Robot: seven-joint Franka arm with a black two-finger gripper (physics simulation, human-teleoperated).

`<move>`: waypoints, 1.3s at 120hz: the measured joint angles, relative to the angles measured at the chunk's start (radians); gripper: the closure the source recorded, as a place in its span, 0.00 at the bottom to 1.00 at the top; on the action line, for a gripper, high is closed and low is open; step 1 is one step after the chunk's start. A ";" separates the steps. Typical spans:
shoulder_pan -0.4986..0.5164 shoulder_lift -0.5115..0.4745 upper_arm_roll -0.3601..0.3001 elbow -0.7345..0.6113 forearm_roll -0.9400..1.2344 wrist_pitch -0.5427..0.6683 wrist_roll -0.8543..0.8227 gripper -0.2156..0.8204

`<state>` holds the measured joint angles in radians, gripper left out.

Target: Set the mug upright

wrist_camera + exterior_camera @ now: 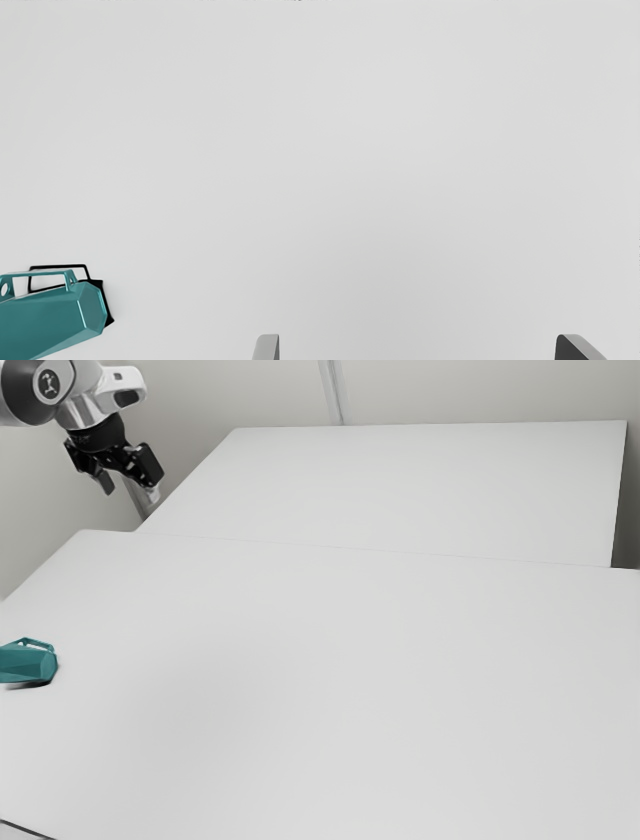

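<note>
"Where are we with our gripper [130,487]?"

"We hang above the table [330,660], our two fingers spread wide, nothing between them."

"And our mug [45,322]?"

"We see it lying on its side on the table, lower than our gripper, off beyond one finger and well apart from it. Its flat end [92,307] is the part nearest our fingers; its handle [40,273] runs along the body."
</note>
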<state>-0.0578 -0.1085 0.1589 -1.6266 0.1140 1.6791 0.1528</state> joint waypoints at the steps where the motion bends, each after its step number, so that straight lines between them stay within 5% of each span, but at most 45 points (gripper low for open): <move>1: 0.000 0.000 0.000 0.000 0.000 0.000 0.000 0.21; 59: 0.068 -0.008 0.003 -0.039 -0.005 0.010 0.012 0.21; 102: 0.581 0.017 0.003 -0.193 -0.297 -0.010 0.108 0.21; 125: 0.835 0.125 0.004 -0.194 -0.385 -0.055 0.260 0.21; 139: 0.942 0.199 0.005 -0.183 -0.428 -0.065 0.371 0.21; 156: 0.959 0.293 0.004 -0.132 -0.472 -0.069 0.509 0.21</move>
<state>0.9009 0.1845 0.1633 -1.7589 -0.3577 1.6099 0.6614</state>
